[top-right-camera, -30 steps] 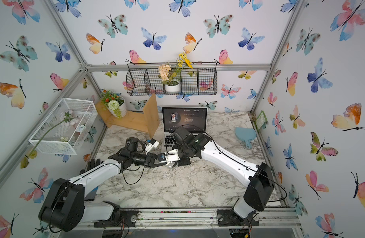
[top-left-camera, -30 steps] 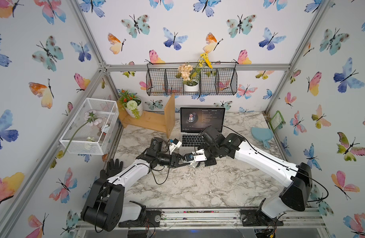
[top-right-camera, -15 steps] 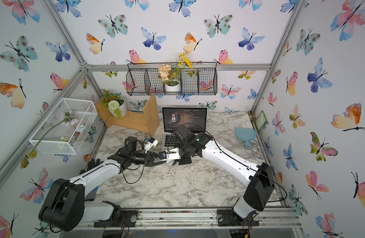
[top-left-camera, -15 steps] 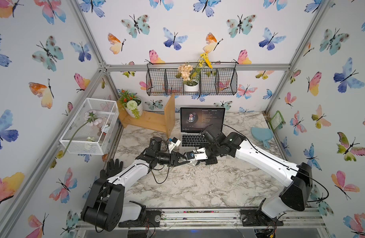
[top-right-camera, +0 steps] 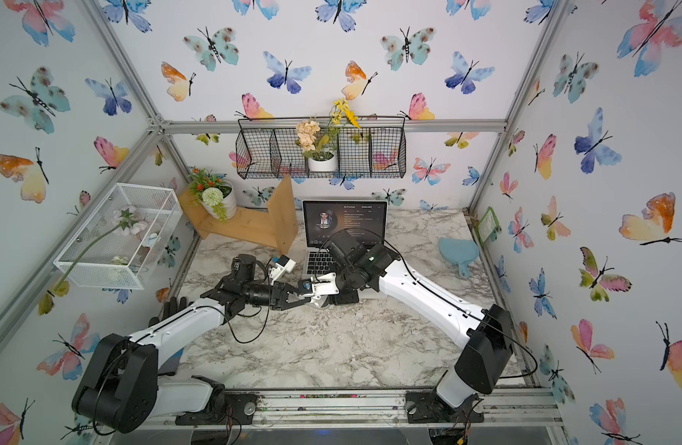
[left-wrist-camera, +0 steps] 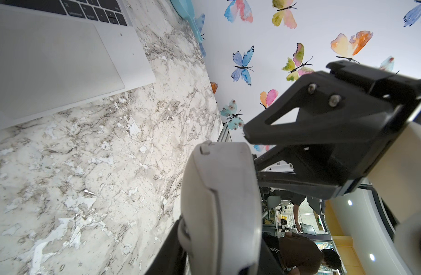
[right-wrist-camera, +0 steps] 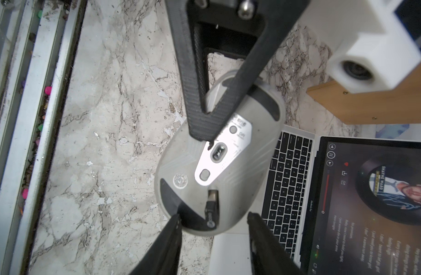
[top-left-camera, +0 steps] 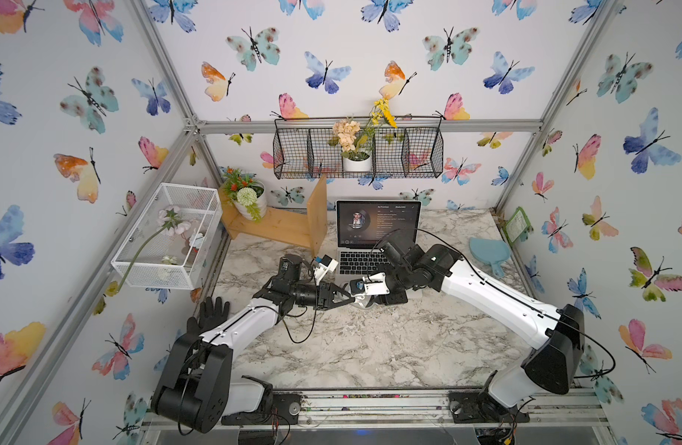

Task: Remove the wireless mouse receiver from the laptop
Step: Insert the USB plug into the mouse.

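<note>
- marble-look tabletop (top-left-camera: 370, 346) carries everything. the laptop (top-left-camera: 378, 227) stands open at the back with its screen lit, and its side ports are too small to read from above.
- black left gripper (top-left-camera: 345, 298) is clamped across the grey mouse (right-wrist-camera: 181, 162). it holds the mouse in front of the trackpad, apparently clear of the table, with the underside facing the right wrist camera.
- right gripper (right-wrist-camera: 214, 215) has its jaws spread, one on either side of the mouse's near end, pinching nothing.
- the wireless mouse receiver (right-wrist-camera: 210, 209) is out of the laptop. it lies in a recess in the mouse's underside, between those spread jaws.
- the step in hand looks like the release. the right jaws should draw straight back along the receiver's length, not sideways, so that neither tip catches the cap and levers it out. the left grip should hold the mouse level meanwhile.
- the receiver is tiny. a short silver metal plug points toward the mouse's middle, and a stubby black cap with a small pale mark sits at the rim end. whether it is fully seated i cannot tell.
</note>
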